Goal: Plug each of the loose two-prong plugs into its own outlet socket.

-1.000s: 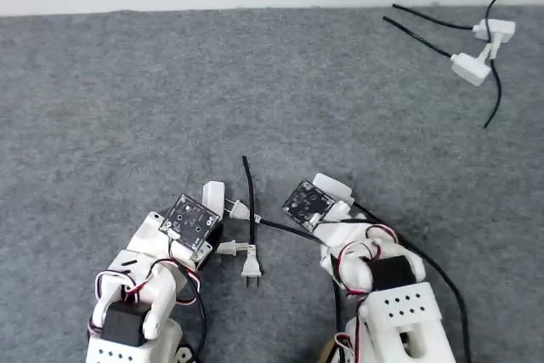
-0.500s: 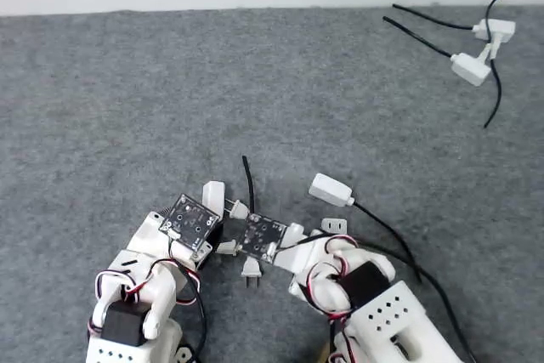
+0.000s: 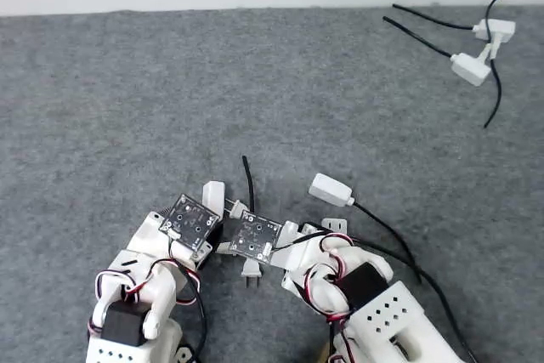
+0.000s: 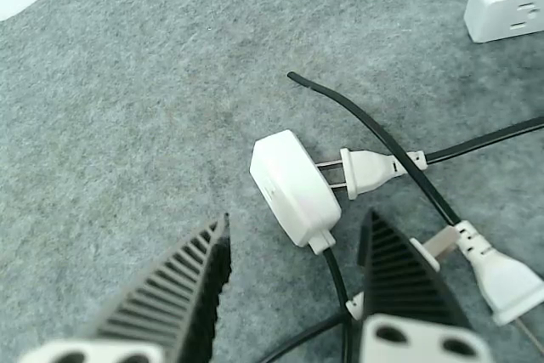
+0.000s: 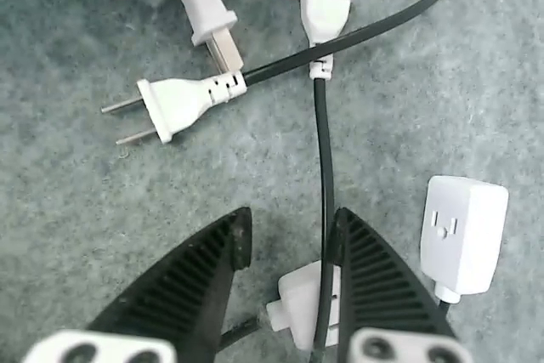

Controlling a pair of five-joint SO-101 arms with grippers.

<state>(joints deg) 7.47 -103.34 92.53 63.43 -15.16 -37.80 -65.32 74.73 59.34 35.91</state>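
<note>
My left gripper (image 4: 297,220) is open just over a white outlet socket (image 4: 293,186) (image 3: 213,197). A white two-prong plug (image 4: 370,167) sits with its prongs partly in this socket. My right gripper (image 5: 291,214) is open above a loose white plug (image 5: 174,108) (image 3: 252,271) lying flat with both prongs bare. A black cable (image 5: 323,167) and a small white piece (image 5: 302,303) lie between the right fingers. A second white socket (image 5: 463,231) (image 3: 330,190) lies beside the right gripper. Another plug (image 5: 325,2) lies farther out.
Black cables (image 3: 248,180) cross among the plugs between both arms. A further plug (image 5: 204,2) with a brownish end lies close by. Two more white cable pieces (image 3: 472,68) lie at the far right corner of the grey mat (image 3: 127,99).
My right arm has swung left, off the second socket and over the loose plugs between the arms. The left arm has kept still.
</note>
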